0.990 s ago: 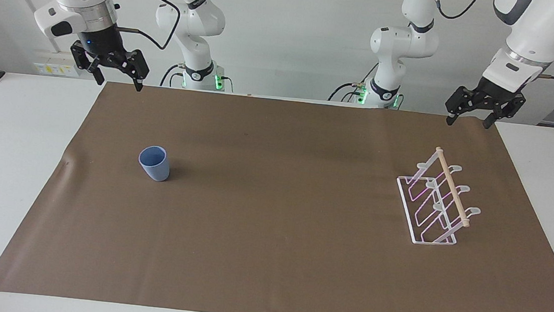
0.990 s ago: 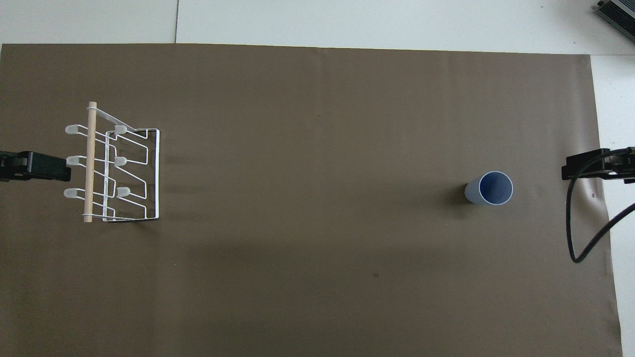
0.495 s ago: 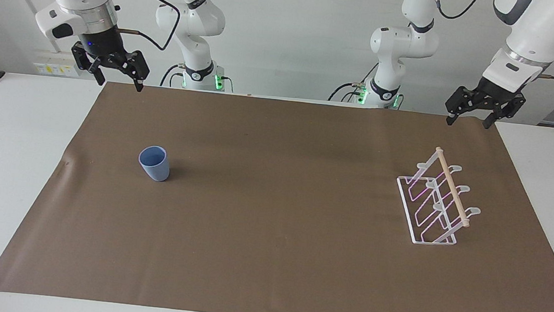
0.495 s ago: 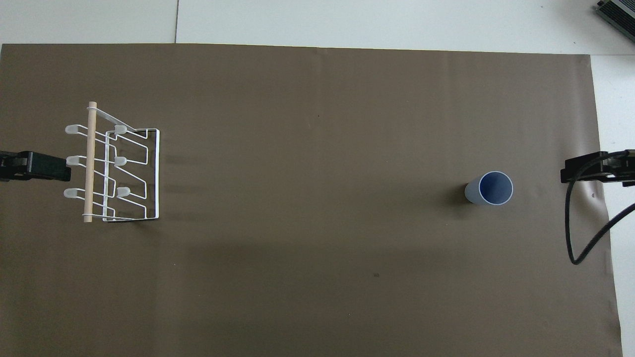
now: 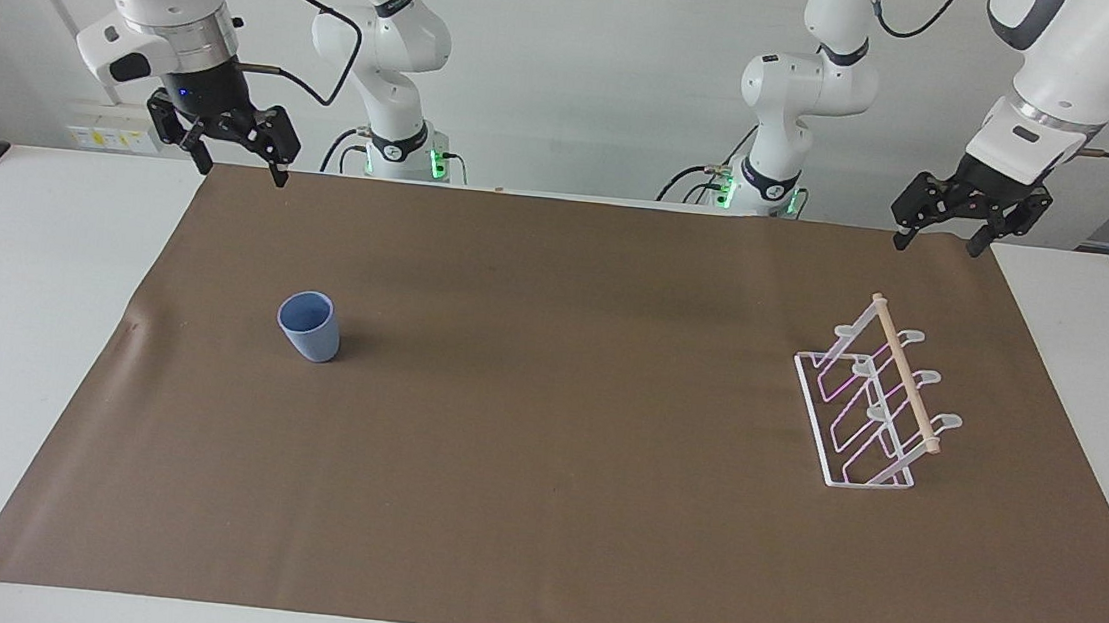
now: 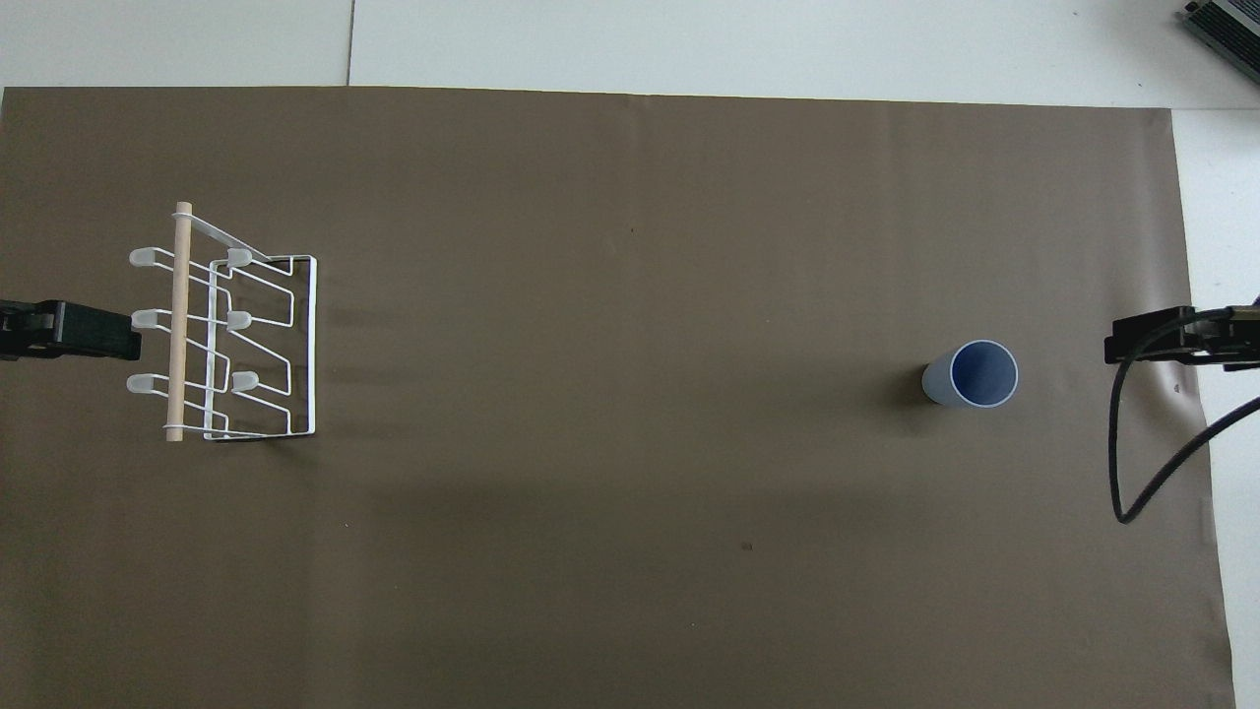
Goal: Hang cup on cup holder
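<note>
Facing view first: the cup (image 5: 309,326) stands upright on the brown mat (image 5: 537,511), mouth up, toward the right arm's end of the table, nothing touching it. The rack (image 5: 873,408) stands on the same mat toward the left arm's end, well apart from the cup, with its wooden dowel (image 5: 903,372) running along the top of the slanted frame and the pegs (image 5: 947,421) bare. The right gripper (image 5: 236,163) hangs up in the air over the mat's edge at the cup's end, fingers spread wide with nothing between them. The left gripper (image 5: 934,242) hangs by the mat's opposite edge, at the rack's end of the table, also wide open and holding nothing. Overhead view: the cup (image 6: 970,374) shows its open mouth and darker blue inside, sitting on the mat (image 6: 630,551) near the right arm's end. The rack (image 6: 224,335) is at the left arm's end, its dowel (image 6: 179,315) pointing away from the robots and three pegs on each side of it. Only the tip of the left gripper (image 6: 74,330) pokes in just beside the rack's pegs, raised rather than touching going by the facing view. The right gripper (image 6: 1162,340) peeks in over the mat's end edge beside the cup, with a black cable (image 6: 1132,463) looping down from it.
</note>
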`<state>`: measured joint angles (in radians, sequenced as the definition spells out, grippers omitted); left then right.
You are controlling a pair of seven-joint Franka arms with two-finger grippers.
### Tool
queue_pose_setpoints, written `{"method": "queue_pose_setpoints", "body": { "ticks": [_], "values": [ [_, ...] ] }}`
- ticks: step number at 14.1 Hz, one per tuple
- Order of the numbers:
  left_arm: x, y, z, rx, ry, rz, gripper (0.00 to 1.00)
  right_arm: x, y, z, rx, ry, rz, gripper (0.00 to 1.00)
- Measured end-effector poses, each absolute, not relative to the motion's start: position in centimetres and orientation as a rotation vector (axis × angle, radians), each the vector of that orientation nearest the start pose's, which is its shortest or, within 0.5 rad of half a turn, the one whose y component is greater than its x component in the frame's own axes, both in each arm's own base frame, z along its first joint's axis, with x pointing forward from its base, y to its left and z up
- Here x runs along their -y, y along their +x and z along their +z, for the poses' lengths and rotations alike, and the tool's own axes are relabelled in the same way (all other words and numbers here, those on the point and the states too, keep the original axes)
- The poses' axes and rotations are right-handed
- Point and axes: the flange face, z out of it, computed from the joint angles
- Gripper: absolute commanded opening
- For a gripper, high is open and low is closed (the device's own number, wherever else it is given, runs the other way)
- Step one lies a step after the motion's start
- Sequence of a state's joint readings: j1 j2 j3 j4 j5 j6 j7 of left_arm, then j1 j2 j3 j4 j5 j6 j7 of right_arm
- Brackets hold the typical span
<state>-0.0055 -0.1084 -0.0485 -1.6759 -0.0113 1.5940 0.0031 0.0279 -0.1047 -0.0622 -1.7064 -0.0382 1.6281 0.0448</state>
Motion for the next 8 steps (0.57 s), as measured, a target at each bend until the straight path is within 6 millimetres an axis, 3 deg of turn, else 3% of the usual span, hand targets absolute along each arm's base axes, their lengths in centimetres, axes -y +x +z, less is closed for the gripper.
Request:
{"method": "queue_pose_setpoints", "body": {
  "ticks": [4,8],
  "values": [
    [3.1,52.1,63.5,-0.089,-3.147,-0.041,1.00,2.7,53.4,57.6,0.016,-3.174,-0.087,1.00],
    [3.1,52.1,63.5,-0.089,-3.147,-0.041,1.00,2.7,53.9,55.2,0.109,-3.173,-0.139,1.00]
  ]
}}
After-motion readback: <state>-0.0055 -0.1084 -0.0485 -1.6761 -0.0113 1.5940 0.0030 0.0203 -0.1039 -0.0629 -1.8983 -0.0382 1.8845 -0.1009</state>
